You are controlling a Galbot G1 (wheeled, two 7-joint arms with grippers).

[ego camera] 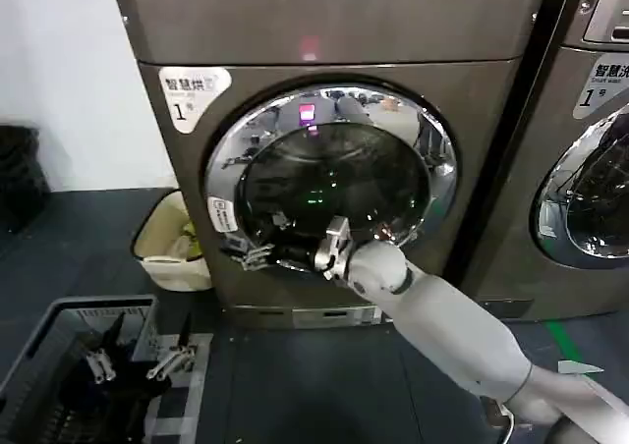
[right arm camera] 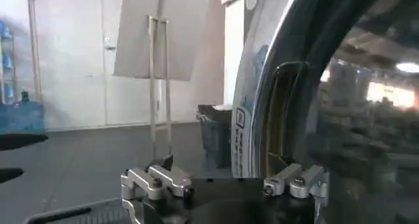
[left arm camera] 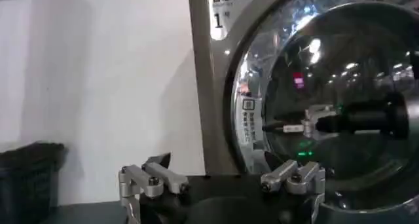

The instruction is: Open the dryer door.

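1. Nearest to me in the head view, my left pincer [ego camera: 133, 362] hangs low at the lower left, over a grey slatted plastic crate [ego camera: 39, 331] on the dark floor [ego camera: 295, 385]. Its fingers stand wide apart, holding nothing; in the left wrist view the left pincer [left arm camera: 222, 179] shows the same spread, well short of the machine.
2. My right arm reaches up from the lower right across the floor toward the machine front.
3. My right pincer [ego camera: 257, 255] sits at the lower-left edge of the large round porthole dryer door with its wide shiny chrome rim and dark tinted glass centre [ego camera: 334, 174]. In the right wrist view the right pincer [right arm camera: 226, 179] is spread wide, one finger in front of the chrome rim and the other out over the floor side; it grips nothing that I can see.
4. The dryer door lies shut and flush in the front of the big bronze-grey metal front-loading dryer [ego camera: 334, 31]. A small white sticker [ego camera: 222, 214] sits on the rim just above the right pincer.
5. A white corner label with Chinese characters and a "1" [ego camera: 190, 92] sits at the dryer's upper left.
6. A cream plastic bin [ego camera: 169, 243] stands on the floor beside the dryer's left side, against the white wall [ego camera: 59, 61].
7. On the right stands a neighbouring bronze-grey machine [ego camera: 590, 169] with its own round door.
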